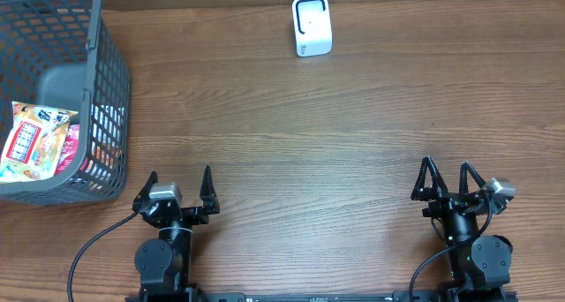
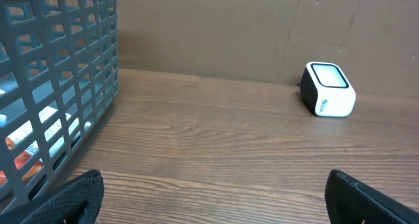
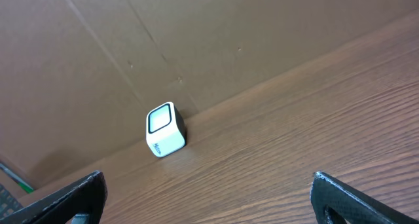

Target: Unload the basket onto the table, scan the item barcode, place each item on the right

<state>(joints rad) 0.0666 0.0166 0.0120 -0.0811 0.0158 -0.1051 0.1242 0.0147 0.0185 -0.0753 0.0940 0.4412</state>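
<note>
We locate the colourful snack packet inside the grey plastic mesh basket, ahead and left of the nearer left end effector, which, like the right end effector, stands wide and empty; the white box-shaped scanner sits far centre.

On my feed, a brown wood-grain table runs back to a plain brown wall creased with thin seams, all of it under soft, even light with faint shadows
</note>
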